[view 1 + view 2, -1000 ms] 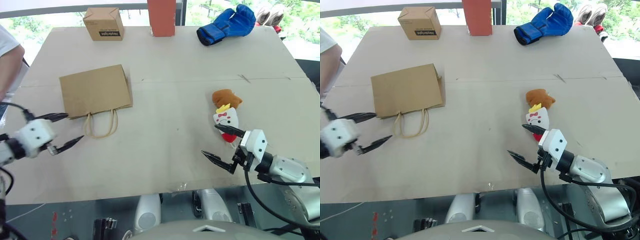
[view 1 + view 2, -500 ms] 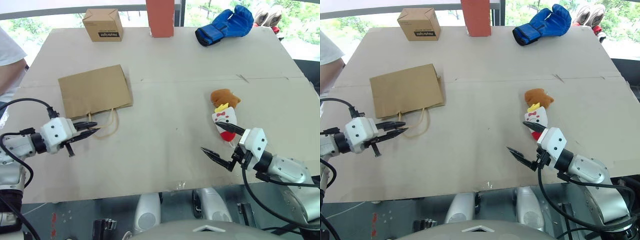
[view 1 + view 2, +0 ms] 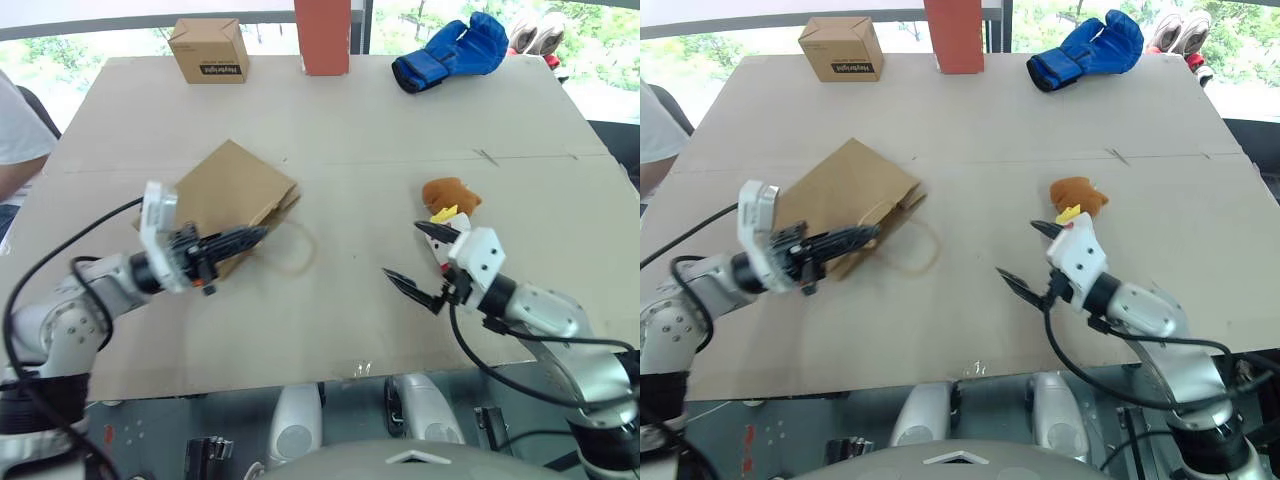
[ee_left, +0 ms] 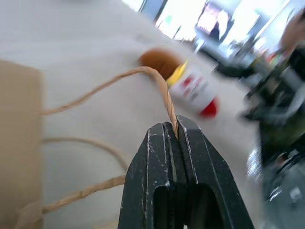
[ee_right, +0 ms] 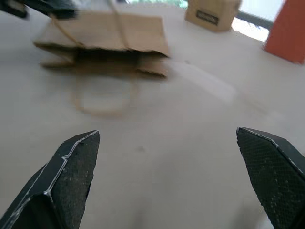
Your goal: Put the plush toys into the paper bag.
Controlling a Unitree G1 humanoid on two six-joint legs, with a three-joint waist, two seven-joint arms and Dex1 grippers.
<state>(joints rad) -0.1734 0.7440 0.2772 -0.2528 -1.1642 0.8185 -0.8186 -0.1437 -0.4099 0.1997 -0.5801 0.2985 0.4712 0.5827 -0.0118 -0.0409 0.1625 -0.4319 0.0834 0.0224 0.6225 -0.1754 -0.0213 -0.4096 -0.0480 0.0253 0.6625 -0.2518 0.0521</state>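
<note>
Left gripper [image 3: 255, 236], fingers pressed together, pinches one twisted handle [image 4: 157, 81] of the paper bag [image 3: 225, 190] mid-table; from my remote seat I see the clamp plainly in the left wrist view, cord running up btwn the two black fingertips. Bag sits tilted on the cardboard-covered table [image 3: 400, 130], its handle end lifted toward the gripper, 2nd handle [image 3: 290, 250] looping loose onto the surface beside it.

Right gripper [image 3: 412, 262] hangs w/ fingers spread wide, nothing btwn them, just in front of the two plush toys. White toy [image 3: 441, 219] w/ yellow crown is mostly hidden behind the right gripper's body; brown toy [image 3: 450, 193] lies touching it on the far side. Both toys rest on the table, well apart from the bag, on the robot's right.

Along the far edge: small printed cardboard box [image 3: 208, 50] at left, tall red-orange box [image 3: 323, 35] near center, blue boxing glove [image 3: 452, 48] at right. A person's arm in a white sleeve [image 3: 18, 135] shows at the left edge.
</note>
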